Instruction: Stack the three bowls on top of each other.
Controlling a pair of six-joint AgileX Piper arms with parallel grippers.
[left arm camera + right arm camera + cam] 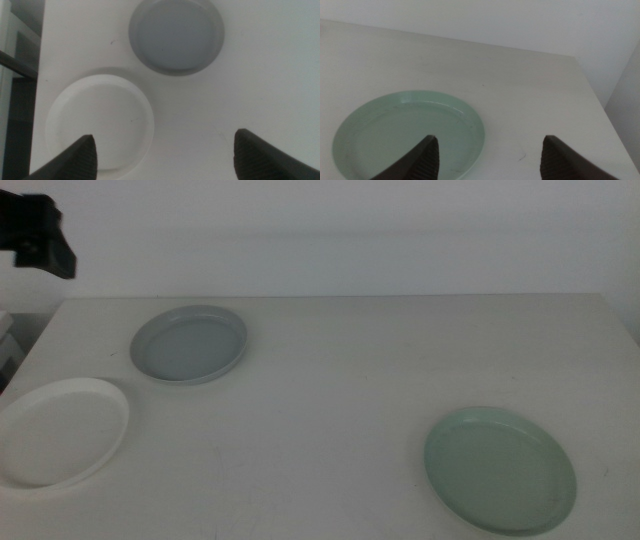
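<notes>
Three bowls lie apart on the white table. The grey-blue bowl (190,343) is at the back left, the white bowl (58,430) at the front left by the table's edge, and the mint green bowl (499,468) at the front right. My left gripper (165,139) is open and empty, high above the white bowl (99,122) and the grey-blue bowl (176,35). A dark part of the left arm (40,235) shows at the top left of the middle view. My right gripper (490,140) is open and empty, in front of the near side of the mint green bowl (407,132); it is out of the middle view.
The white table (350,380) ends at a pale wall at the back. Its left edge (40,75) runs close to the white bowl, with dark furniture beyond it. The table's right edge (600,110) lies right of the green bowl.
</notes>
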